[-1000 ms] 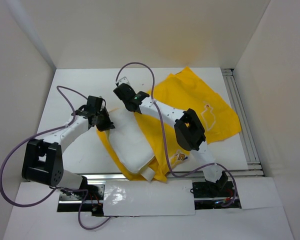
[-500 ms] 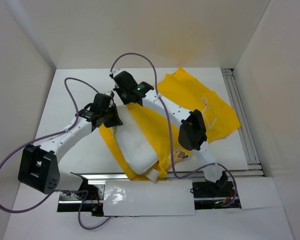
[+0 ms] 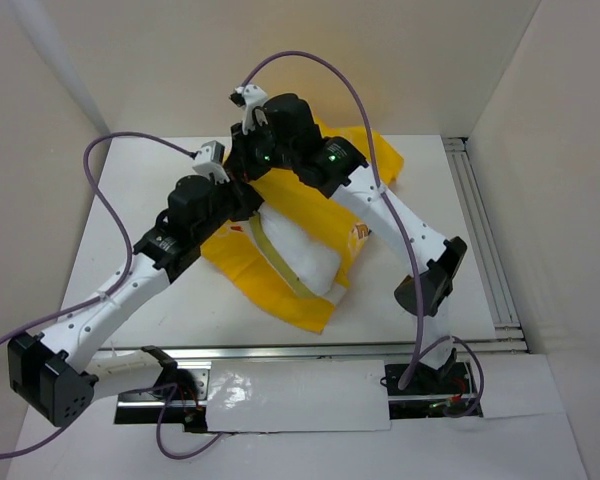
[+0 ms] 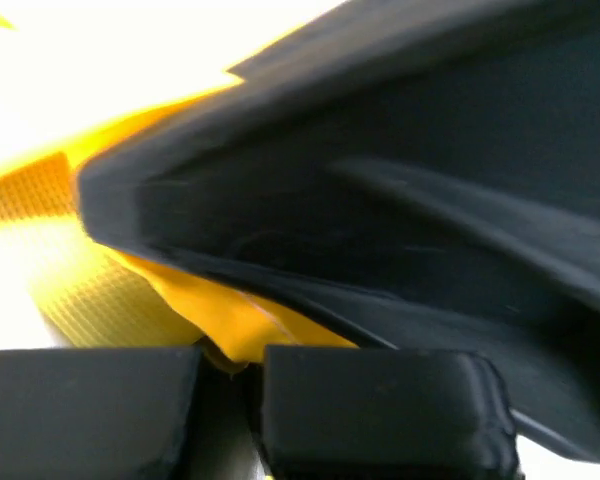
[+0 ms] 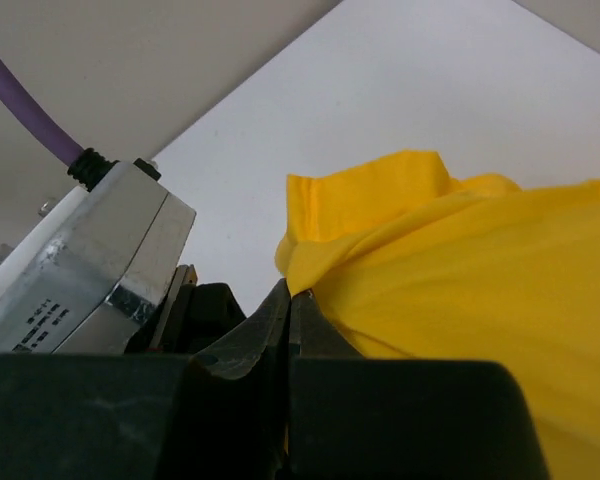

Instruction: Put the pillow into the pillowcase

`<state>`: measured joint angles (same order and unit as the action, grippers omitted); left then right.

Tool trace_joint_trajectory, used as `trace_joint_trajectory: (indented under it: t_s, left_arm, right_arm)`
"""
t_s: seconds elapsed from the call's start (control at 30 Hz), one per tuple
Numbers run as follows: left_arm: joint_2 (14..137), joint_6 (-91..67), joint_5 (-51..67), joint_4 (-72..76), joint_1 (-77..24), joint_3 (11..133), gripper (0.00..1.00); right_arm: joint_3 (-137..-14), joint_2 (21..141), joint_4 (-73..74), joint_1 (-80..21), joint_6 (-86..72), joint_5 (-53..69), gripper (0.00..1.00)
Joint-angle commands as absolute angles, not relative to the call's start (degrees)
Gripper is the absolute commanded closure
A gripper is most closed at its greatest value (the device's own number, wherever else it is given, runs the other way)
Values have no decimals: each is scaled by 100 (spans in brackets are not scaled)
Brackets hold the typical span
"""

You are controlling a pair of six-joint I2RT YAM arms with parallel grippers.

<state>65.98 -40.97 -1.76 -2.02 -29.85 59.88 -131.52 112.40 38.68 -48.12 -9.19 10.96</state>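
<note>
White, black-jointed arms trailing purple cables

The white tabletop carries the crumpled yellow pillowcase, with metal rails right of the pillowcase.

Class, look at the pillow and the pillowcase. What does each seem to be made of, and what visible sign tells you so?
The pillowcase looks like thin woven cloth, matte bright yellow. It drapes and creases freely, and the left wrist view shows a fine weave. The pillow is probably a soft stuffed fabric cushion, matte white. It bulges in rounded folds and has a pale seam along its edge. Its filling cannot be seen.
</note>
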Motion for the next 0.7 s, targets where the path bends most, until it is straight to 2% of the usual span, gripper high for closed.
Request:
trace_joint_trajectory:
  t_s: [0.0, 0.17, 0.47, 0.5, 0.57, 0.63, 0.67]
  left_arm:
    - [6732, -4429, -1070, 1345, -3050, 5906, 100]
    - [7048, -4710, -2178, 932, -3050, 5968, 100]
    - [7006, -5396, -2444, 360, -2944, 5240, 100]
    - [7005, -5396, -2374, 152, -2944, 5238, 95]
    - [6830, -5396, -2373, -209, -2944, 5116, 81]
    - [6698, -5396, -2320, -613, -2944, 5002, 59]
    - [6523, -5396, -2320, -728, -2944, 4853, 50]
  right_arm:
    - [-13456, 11065, 3401, -5080, -1722, 2443, 100]
    - [-13115, 10864, 3112, -5186, -2056, 2188, 100]
    - [-12797, 11003, 3023, -5291, -2241, 2004, 100]
    - [-12666, 11004, 2963, -5291, -2293, 1943, 100]
    - [-12604, 11248, 2962, -5291, -2294, 1881, 94]
    - [-12604, 11434, 2962, -5291, -2294, 1829, 86]
    - [-12656, 11652, 3119, -5239, -2224, 1828, 62]
